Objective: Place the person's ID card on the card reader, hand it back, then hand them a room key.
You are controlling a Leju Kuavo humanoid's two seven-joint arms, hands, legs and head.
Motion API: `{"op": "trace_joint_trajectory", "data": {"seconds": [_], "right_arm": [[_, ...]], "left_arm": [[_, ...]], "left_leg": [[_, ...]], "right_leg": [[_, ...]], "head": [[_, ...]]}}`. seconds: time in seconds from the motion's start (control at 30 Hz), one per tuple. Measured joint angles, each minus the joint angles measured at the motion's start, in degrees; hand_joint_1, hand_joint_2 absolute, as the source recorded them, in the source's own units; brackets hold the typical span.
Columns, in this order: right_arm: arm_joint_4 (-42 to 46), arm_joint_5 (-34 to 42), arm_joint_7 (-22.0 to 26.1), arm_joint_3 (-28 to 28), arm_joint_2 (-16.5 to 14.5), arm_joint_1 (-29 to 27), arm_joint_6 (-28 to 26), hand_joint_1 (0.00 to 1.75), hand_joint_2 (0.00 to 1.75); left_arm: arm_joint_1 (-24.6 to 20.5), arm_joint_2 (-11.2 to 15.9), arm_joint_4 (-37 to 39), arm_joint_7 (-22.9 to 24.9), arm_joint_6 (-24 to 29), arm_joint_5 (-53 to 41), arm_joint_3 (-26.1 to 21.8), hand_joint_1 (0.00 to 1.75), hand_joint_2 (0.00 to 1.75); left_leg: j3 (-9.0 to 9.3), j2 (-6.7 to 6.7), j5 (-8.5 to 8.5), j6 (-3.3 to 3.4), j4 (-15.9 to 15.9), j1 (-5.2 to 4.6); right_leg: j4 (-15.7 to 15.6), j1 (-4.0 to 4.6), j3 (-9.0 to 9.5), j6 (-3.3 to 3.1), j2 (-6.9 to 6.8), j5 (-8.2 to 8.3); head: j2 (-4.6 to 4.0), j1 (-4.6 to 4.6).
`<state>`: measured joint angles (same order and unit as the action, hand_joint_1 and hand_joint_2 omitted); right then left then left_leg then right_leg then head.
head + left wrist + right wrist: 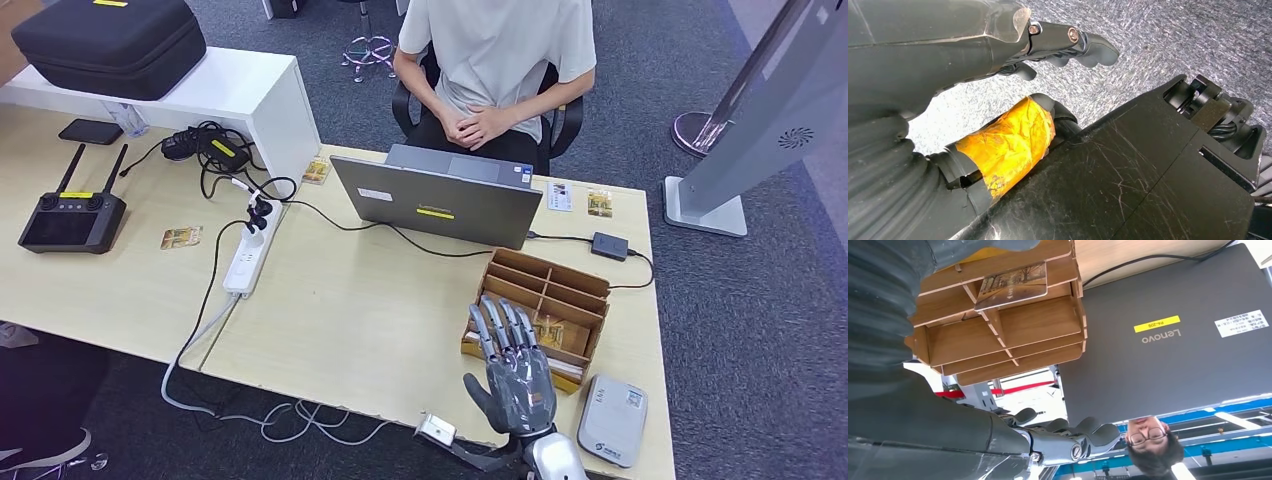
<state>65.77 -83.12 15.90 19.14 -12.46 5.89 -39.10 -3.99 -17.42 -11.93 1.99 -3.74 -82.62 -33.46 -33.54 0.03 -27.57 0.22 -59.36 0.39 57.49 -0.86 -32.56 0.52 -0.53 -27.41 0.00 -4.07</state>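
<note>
One open right hand (517, 380) hovers by one wooden organizer (545, 300), one laptop (440, 205) beyond.

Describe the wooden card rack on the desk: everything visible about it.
The rack is a thin light-brown wooden organizer with slotted dividers forming several compartments. It sits flat on the desk in front of the laptop, beside the reader. A picture-printed card lies in one compartment. The right hand hovers over its near end, fingers spread.

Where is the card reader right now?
In the head view, the card reader lies at the desk's near right corner, beside the right hand and just nearer than the wooden organizer.
</note>
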Motion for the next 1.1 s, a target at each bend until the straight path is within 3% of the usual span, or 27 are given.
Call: {"op": "trace_joint_trajectory", "data": {"seconds": [0.43, 1.1], "right_arm": [[-1.2, -0.2, -0.8, -1.8, -0.2, 0.1, 0.0, 0.0, 1.75], [-10.3, -1.5, -4.0, -7.2, -0.3, 4.0, 0.0, 0.0, 1.75]], "left_arm": [[0.0, 0.1, 0.0, 0.0, 0.7, -0.4, 0.0, 0.0, 1.75], [-0.1, 0.2, 0.0, 0.0, 0.8, -1.3, 0.0, 0.0, 1.75]], "left_leg": [[-0.01, 0.0, 0.0, 0.0, 0.0, 0.0], [-0.01, 0.0, 0.0, 0.0, 0.0, 0.0]], "right_leg": [[0.0, 0.0, 0.0, 0.0, 0.0, 0.0], [0.0, 0.0, 0.0, 0.0, 0.0, 0.0]], "head": [[0.0, 0.0], [0.0, 0.0]]}}
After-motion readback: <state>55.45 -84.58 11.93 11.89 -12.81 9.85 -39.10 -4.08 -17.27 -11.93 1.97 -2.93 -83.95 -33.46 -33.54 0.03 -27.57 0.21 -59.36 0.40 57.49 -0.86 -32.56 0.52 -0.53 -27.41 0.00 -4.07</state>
